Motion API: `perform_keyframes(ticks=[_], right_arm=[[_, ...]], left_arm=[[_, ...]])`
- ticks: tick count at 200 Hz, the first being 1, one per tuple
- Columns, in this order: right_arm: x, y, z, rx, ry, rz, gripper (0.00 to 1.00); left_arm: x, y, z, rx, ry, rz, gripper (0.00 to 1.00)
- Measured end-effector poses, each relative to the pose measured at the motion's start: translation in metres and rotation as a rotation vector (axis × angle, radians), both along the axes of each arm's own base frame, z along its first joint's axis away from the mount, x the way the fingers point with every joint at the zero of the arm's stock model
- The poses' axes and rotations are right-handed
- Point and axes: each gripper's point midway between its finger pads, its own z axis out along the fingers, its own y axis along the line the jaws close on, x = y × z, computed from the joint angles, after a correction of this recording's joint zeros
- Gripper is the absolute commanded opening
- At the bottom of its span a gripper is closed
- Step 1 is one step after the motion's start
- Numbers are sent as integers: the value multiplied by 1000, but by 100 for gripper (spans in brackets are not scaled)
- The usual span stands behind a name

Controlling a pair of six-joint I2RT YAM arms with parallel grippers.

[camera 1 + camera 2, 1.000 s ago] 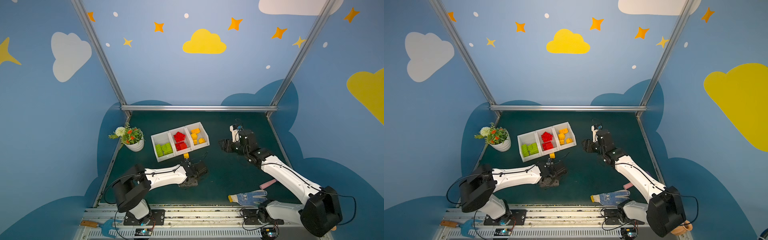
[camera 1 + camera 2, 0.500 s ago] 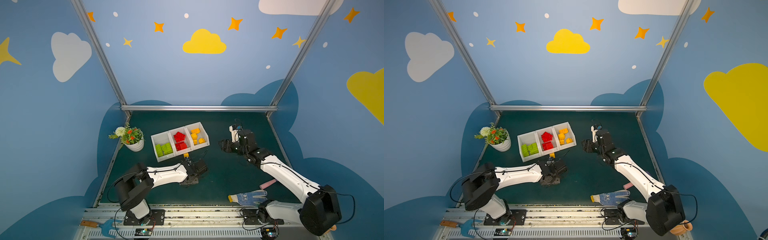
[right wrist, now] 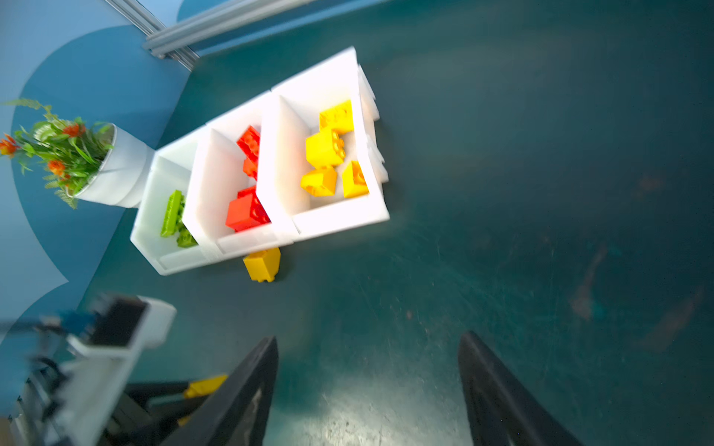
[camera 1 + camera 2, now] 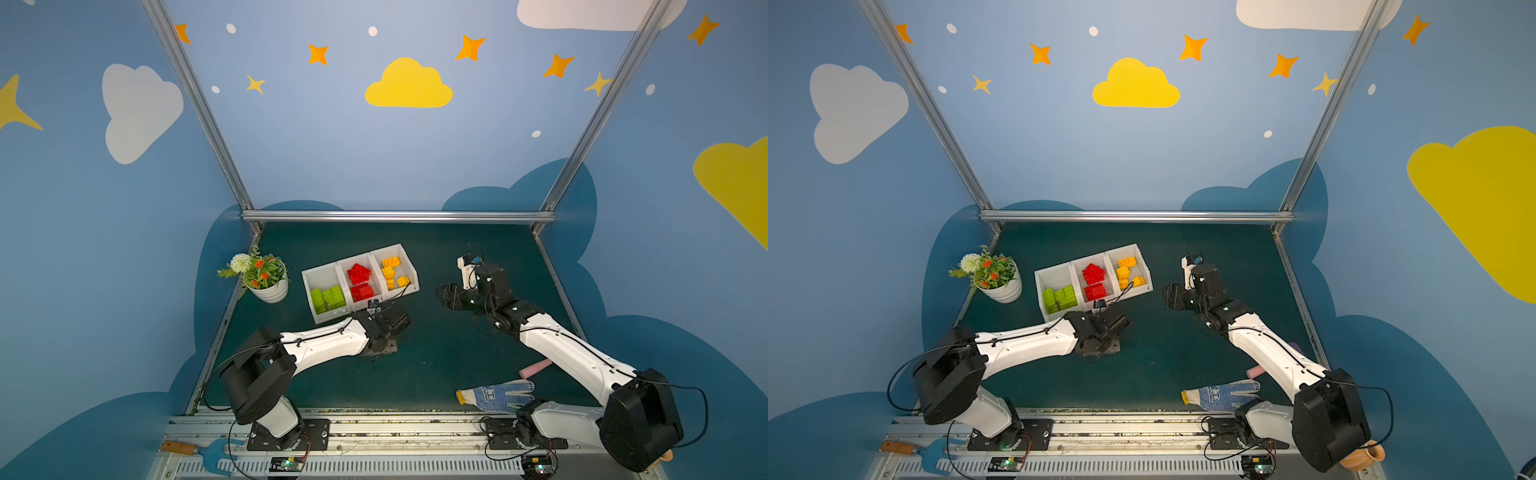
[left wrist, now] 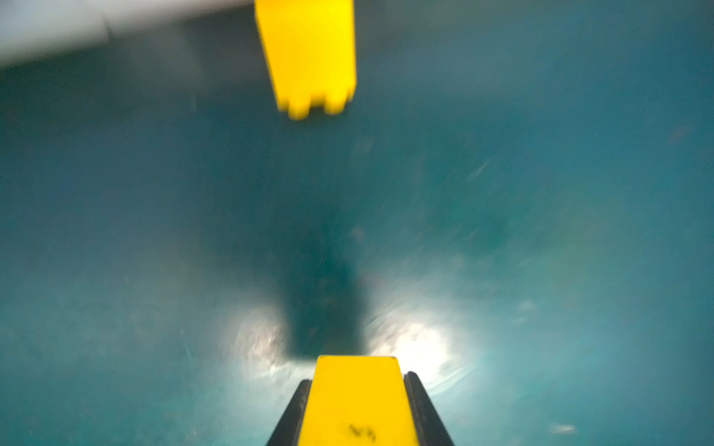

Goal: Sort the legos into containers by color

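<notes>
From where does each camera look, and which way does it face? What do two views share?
Top views: high at the front, facing down onto the mat; left arm, right arm, left hand, right hand show.
Left wrist: on the left arm, facing down at the mat; left hand shut on the held yellow lego.
Right wrist: on the right arm, facing down at the containers; open right hand shows.
Shared: both wrist views show the loose yellow lego by the containers.

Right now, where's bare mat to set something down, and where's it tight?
Free: strip between bins and back rail; middle mat between left hand, gripping a brick, and right hand; front between left arm and glove. Crowded: just in front of the bins, where a loose yellow brick lies; near right corner, glove and pink roll.
</notes>
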Motion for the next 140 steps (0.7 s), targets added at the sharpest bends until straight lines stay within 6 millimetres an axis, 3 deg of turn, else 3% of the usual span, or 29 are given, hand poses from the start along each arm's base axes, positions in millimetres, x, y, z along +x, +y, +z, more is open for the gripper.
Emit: perform_keyframes(ticks=[37, 63, 94, 140], right_arm=[[-22, -1, -35, -17, 73, 13, 72], [-34, -8, -53, -21, 93, 0, 73], [-39, -19, -68, -34, 102, -42, 74], [-33, -21, -65, -18, 68, -76, 74]], left_arm=[[45, -10, 43, -65, -94, 6, 28], [77, -13, 63, -79, -139, 19, 29], [119, -21, 70, -66, -157, 24, 29], [184, -42, 73, -70, -163, 4, 28]])
